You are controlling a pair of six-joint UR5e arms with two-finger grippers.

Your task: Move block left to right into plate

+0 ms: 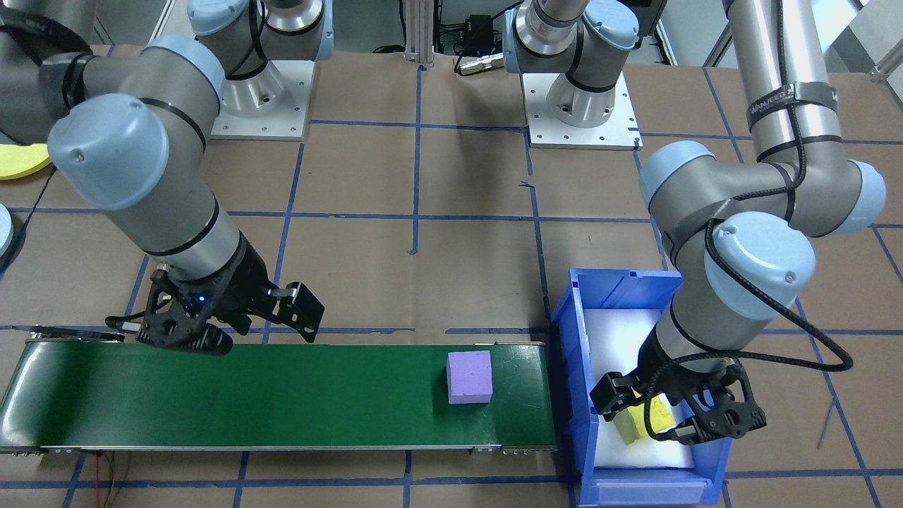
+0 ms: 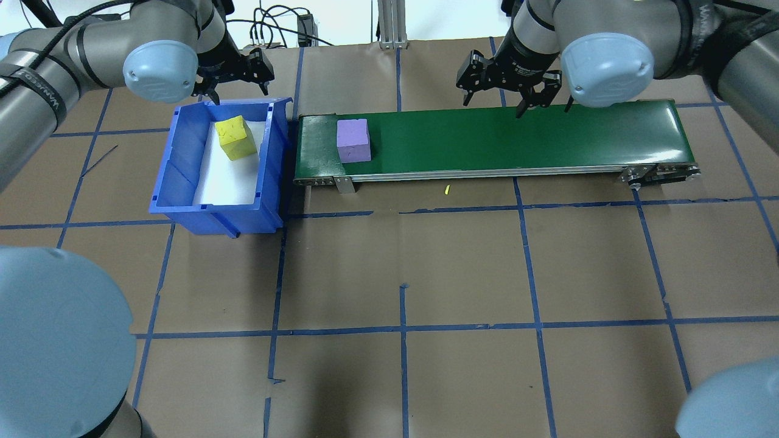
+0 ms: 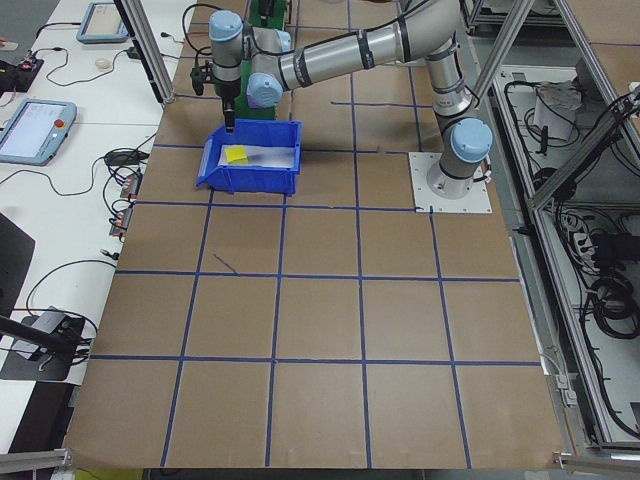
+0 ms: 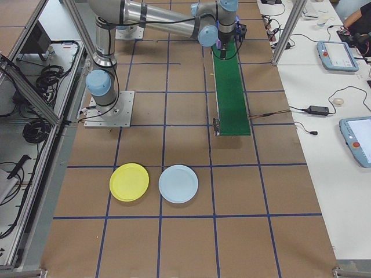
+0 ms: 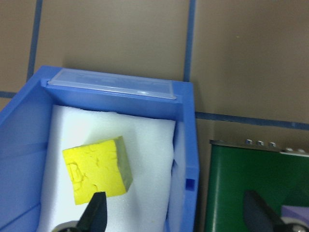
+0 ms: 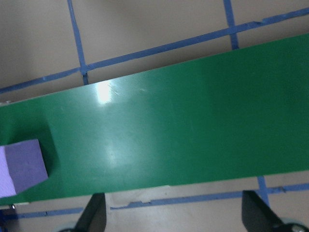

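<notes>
A yellow block point(image 2: 235, 137) lies on white foam inside the blue bin point(image 2: 182, 146), also seen as the yellow block point(image 5: 98, 170) in the left wrist view. My left gripper point(image 2: 234, 79) hangs open just above the bin's far end, nothing between its fingers. A purple block point(image 2: 353, 140) rests on the green conveyor belt point(image 2: 517, 137) at the end nearest the bin. My right gripper point(image 2: 508, 91) is open and empty over the belt's far edge, well to the right of the purple block. The yellow plate point(image 4: 129, 182) lies on the table beyond the belt's other end.
A light blue plate point(image 4: 178, 183) sits beside the yellow one. The bin stands close to the conveyor's end. The table is brown board with blue tape lines. Side benches point(image 3: 40, 130) hold tablets and cables.
</notes>
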